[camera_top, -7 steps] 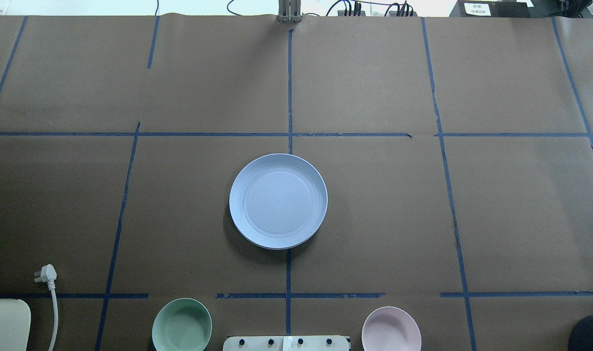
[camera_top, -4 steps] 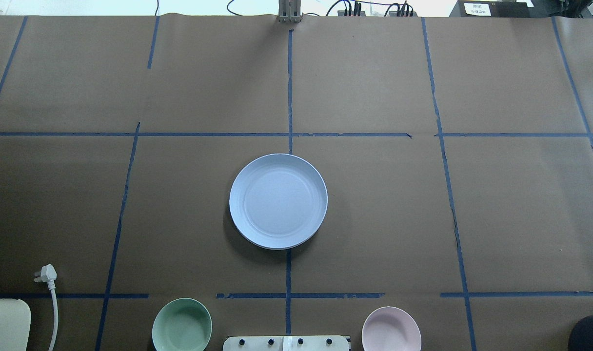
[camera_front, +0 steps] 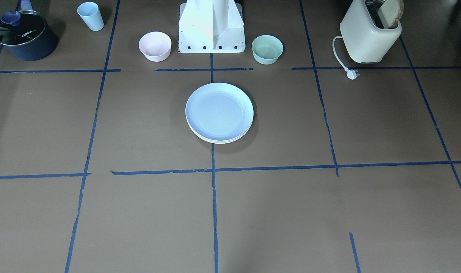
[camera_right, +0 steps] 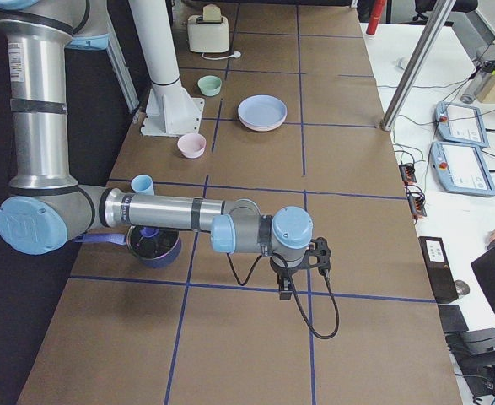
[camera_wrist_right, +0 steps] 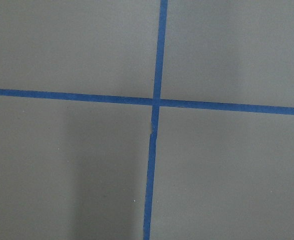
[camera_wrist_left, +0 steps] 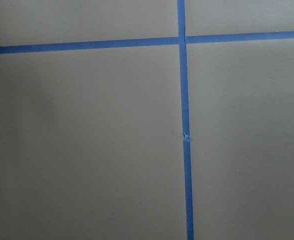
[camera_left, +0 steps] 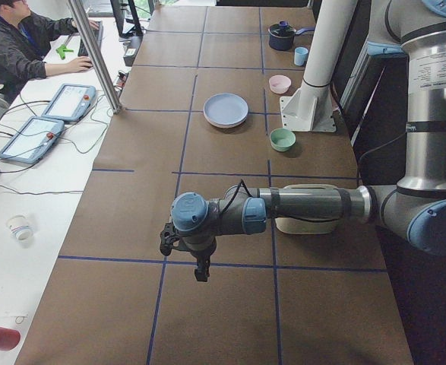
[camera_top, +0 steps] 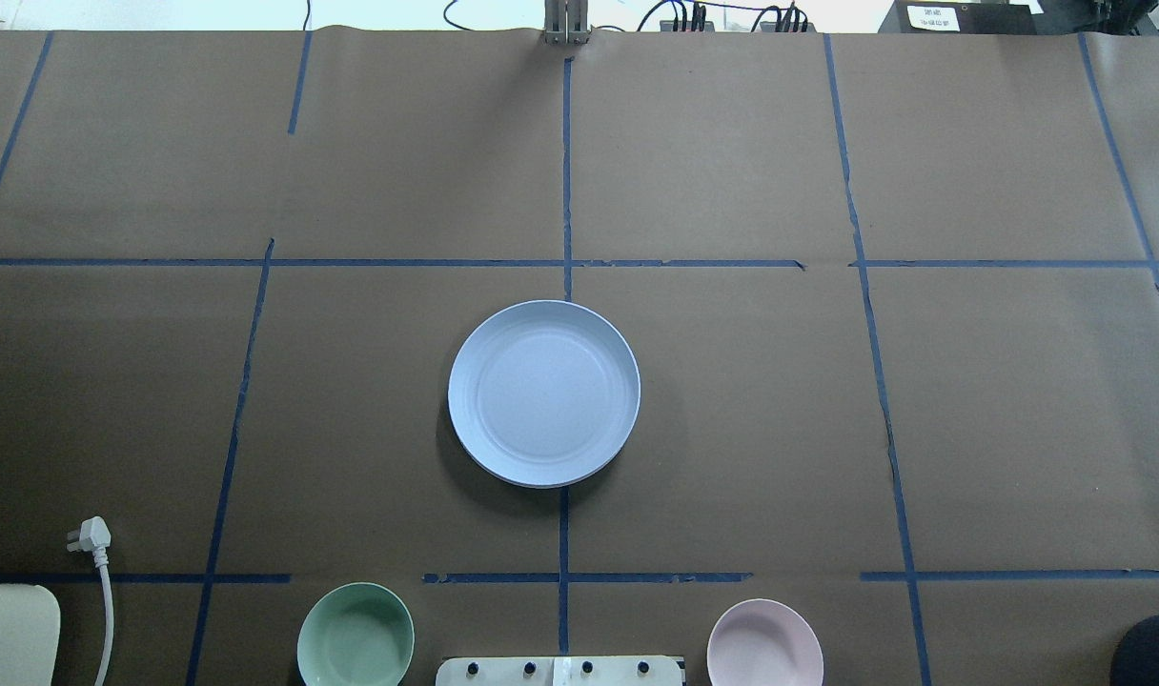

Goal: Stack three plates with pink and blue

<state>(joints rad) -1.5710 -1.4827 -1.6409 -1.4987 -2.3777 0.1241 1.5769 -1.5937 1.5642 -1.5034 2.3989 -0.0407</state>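
- The blue plate (camera_top: 543, 393) lies flat at the middle of the counter (camera_front: 329, 212), over the crossing tape line, and is the top of a pile.
- Under its edge nearest the front camera, paler rims (camera_front: 220, 140) peek out, sitting close and nearly square beneath it. They read as cream-white. From the right side view the lower edge has a pinkish tint, but I cannot separate the layers well enough to count them or give their order.
- No other shallow plate lies loose anywhere in view, so I judge the stacking done: all three appear to be in this one pile, blue uppermost. Nothing seems left beyond a check that the pile sits true.
- Nearest the pile, towards the robot's base, stand the pink bowl (camera_front: 155, 46) and the green bowl (camera_front: 267, 49), each well apart from it and not part of the job.
- Further off sit the pale blue cup (camera_front: 90, 16), the dark pot (camera_front: 24, 35) and the toaster (camera_front: 370, 34).
- The left fingers (camera_left: 201, 271) hang over bare counter at the robot's left end, far from the plates. The right fingers (camera_right: 284, 288) do likewise at the opposite end.
- Whether either pair is released or clenched I cannot tell: only the side views show them, and both wrist cameras see just paper and tape. Neither appears to carry anything.
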